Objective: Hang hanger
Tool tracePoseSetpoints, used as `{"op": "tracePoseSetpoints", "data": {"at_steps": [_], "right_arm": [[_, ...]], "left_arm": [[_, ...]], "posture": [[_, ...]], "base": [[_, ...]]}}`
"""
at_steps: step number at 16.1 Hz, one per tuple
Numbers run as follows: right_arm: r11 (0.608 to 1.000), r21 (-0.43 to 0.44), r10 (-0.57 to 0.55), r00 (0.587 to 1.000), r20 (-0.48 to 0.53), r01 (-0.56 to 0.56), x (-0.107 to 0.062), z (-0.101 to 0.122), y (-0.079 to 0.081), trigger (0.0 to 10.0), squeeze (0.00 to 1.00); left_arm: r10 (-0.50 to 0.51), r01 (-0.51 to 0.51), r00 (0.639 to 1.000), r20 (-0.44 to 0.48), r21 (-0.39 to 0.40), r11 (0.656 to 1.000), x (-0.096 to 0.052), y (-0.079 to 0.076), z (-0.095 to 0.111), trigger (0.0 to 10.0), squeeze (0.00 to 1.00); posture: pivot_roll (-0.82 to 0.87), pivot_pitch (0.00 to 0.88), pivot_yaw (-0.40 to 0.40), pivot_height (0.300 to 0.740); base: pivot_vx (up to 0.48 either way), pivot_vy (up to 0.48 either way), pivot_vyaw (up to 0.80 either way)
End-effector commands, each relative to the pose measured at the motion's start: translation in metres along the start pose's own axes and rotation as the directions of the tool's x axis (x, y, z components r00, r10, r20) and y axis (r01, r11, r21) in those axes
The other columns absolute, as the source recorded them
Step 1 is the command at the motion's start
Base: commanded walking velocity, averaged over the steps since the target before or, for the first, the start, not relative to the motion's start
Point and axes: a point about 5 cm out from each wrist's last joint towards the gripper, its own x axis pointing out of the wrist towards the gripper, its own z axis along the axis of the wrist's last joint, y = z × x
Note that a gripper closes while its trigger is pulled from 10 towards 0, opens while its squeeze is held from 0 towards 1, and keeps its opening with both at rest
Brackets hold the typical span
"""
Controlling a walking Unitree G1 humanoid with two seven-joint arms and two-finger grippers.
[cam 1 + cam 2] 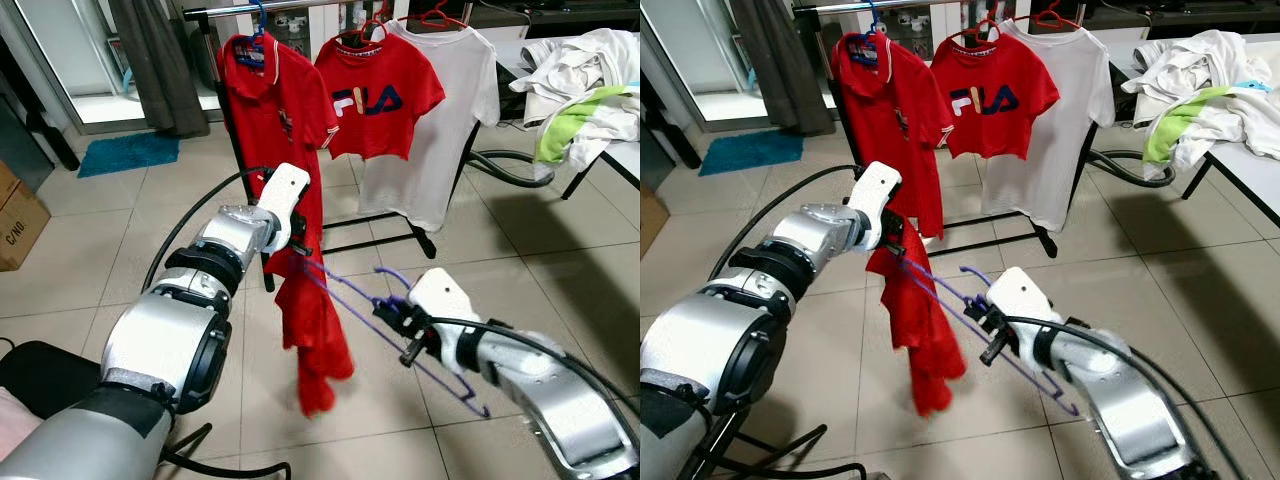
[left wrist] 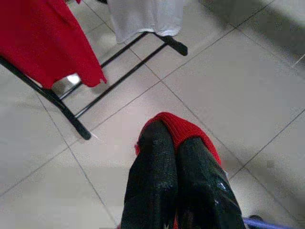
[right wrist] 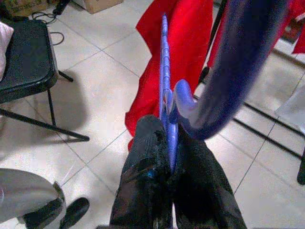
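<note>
The right claw (image 1: 393, 312) is pinched on the purple hanger (image 1: 345, 300) near its hook. The hanger's far end reaches the red shirt (image 1: 315, 340) (hanging limp), whose top edge the left claw (image 1: 300, 248) is clamped on.

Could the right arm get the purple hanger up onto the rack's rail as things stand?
Probably not yet. The right gripper grips the purple hanger low, well short of the rail, and the left gripper pinches the red garment at the hanger's far end.

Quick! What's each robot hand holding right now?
Left tool: shut on the red shirt.
Right tool: shut on the purple hanger.
</note>
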Motion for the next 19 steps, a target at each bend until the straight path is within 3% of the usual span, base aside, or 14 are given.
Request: {"op": "tracePoseSetpoints", "data": {"at_steps": [1, 5, 7, 11, 13, 15, 17, 19], "right_arm": [[1.0, -0.001, -0.022, 1.0, -0.02, 0.022, 0.003, 0.001, 0.0, 10.0, 0.0], [0.995, 0.046, -0.087, 0.995, -0.057, 0.09, 0.009, 0.002, 0.002, 10.0, 0.0], [0.993, 0.05, -0.104, 0.993, -0.058, 0.107, 0.005, 0.002, -0.001, 10.0, 0.0], [0.958, 0.114, -0.256, 0.964, -0.072, 0.262, -0.003, 0.0, -0.02, 10.0, 0.0], [0.948, 0.138, -0.281, 0.958, -0.064, 0.287, -0.003, 0.0, -0.023, 10.0, 0.0], [0.956, 0.14, -0.256, 0.966, -0.043, 0.26, 0.001, 0.003, -0.018, 10.0, 0.0], [0.955, 0.142, -0.257, 0.966, -0.04, 0.26, 0.003, 0.003, -0.017, 10.0, 0.0], [0.958, 0.146, -0.245, 0.969, -0.018, 0.245, 0.004, 0.006, -0.014, 10.0, 0.0]], "left_arm": [[0.001, -0.001, 0.999, 0.045, 0.003, 1.0, -0.004, 0.001, 0.018, 0.0, 0.0], [0.023, -0.025, 0.999, 0.031, 0.073, 0.997, -0.005, 0.003, 0.017, 0.5, 0.0], [0.053, -0.055, 0.998, 0.026, 0.104, 0.993, -0.006, 0.008, 0.015, 0.2, 0.0], [0.042, -0.043, 0.999, 0.006, 0.109, 0.993, -0.005, 0.008, 0.011, 0.3, 0.0], [0.021, -0.02, 1.0, -0.003, 0.093, 0.995, -0.003, 0.004, 0.008, 0.3, 0.0], [-0.074, 0.075, 0.997, 0.008, -0.09, 0.993, 0.001, -0.011, 0.008, 0.4, 0.0], [-0.125, 0.124, 0.992, 0.009, -0.188, 0.974, 0.002, -0.017, 0.007, 0.5, 0.0], [-0.199, 0.204, 0.979, 0.053, -0.379, 0.903, 0.002, -0.026, 0.008, 0.9, 0.0]], "posture": [[-0.03, 0.0, 0.101, 0.74], [-0.02, 0.0, 0.098, 0.74], [-0.03, 0.0, 0.1, 0.74], [-0.03, 0.0, 0.104, 0.74], [-0.03, 0.0, 0.104, 0.74], [-0.03, 0.0, 0.104, 0.74], [-0.03, 0.0, 0.11, 0.74], [-0.02, 0.0, 0.117, 0.74]], "base": [[0.0, 0.0, 0.0], [0.0, 0.0, 0.0], [0.0, 0.0, 0.0], [0.0, 0.0, 0.0], [0.0, 0.0, 0.0], [0.0, 0.0, 0.0], [0.0, 0.0, 0.0], [0.0, 0.0, 0.0]]}}
